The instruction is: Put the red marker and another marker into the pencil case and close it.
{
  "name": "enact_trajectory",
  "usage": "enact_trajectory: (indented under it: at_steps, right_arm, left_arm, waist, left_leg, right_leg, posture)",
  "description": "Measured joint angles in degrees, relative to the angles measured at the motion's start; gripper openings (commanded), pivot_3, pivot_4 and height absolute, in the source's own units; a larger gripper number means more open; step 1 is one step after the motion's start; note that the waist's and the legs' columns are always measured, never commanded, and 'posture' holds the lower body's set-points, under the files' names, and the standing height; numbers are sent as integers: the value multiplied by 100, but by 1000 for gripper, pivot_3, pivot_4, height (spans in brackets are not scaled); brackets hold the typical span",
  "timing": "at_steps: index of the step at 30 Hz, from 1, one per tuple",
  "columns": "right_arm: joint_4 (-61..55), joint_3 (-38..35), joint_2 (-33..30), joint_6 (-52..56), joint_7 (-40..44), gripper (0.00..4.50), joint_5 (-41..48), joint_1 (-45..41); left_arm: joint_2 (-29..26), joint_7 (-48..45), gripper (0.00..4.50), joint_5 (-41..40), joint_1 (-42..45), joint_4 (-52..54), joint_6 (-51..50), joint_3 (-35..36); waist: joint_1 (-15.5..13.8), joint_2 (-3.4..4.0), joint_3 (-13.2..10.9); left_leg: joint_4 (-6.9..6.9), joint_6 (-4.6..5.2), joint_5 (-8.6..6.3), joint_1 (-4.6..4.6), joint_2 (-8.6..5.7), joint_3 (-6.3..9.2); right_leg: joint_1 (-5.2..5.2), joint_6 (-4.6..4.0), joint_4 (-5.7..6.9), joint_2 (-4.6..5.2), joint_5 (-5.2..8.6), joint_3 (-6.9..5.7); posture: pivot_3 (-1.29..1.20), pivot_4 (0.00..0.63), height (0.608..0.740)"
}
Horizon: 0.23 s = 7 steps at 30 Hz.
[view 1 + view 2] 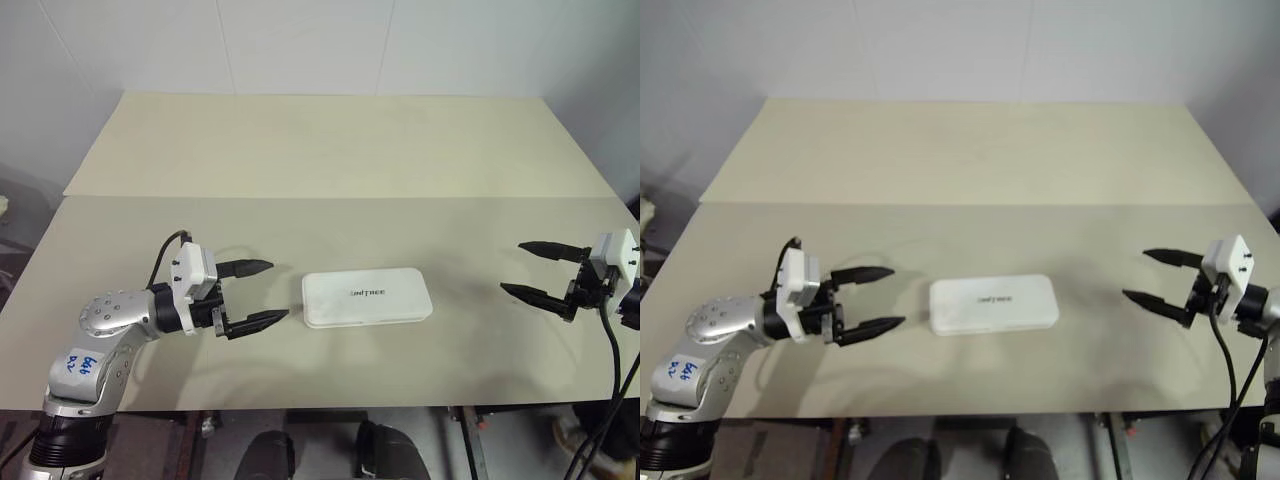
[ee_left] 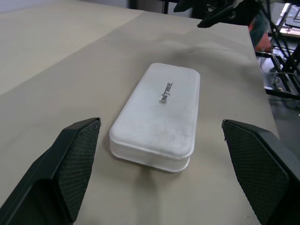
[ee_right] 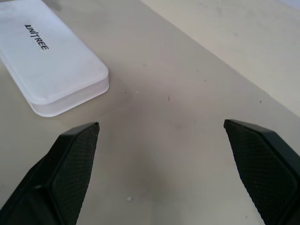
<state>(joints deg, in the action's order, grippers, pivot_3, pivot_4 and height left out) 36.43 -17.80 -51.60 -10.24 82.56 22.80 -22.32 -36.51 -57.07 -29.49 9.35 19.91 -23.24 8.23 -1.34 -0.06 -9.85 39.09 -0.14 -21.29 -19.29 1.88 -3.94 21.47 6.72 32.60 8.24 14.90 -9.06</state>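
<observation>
Silver arms, black grippers, white wrist housings

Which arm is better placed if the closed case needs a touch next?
Left. Its open tool sits just beside the case's near end, fingers aimed at it. The right tool, also open, stands well off to the far side.

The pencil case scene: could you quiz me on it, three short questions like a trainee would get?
1. True or false: the pencil case lies shut on the table.
2. Which gripper is nearer the case: A left gripper, B right gripper?
3. Fill in: both grippers' jaws stand ____.

Key: 1 true; 2 A; 3 open, each holding nothing.
</observation>
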Motion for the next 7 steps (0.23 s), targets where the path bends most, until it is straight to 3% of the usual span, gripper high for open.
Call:
enact_trajectory:
  at_steps: [7]
  right_arm:
    - [200, 4, -12, -108, 102, 4500, -87, -24]
  left_arm:
    - [-97, 11, 4439, -1, -137, 13, 11, 18]
  waist:
    - [15, 0, 0]
  left_leg:
    - [0, 0, 0, 0, 0, -1]
  right_leg:
    - [0, -1, -1, 0, 0, 0]
  posture:
    - [0, 150, 740]
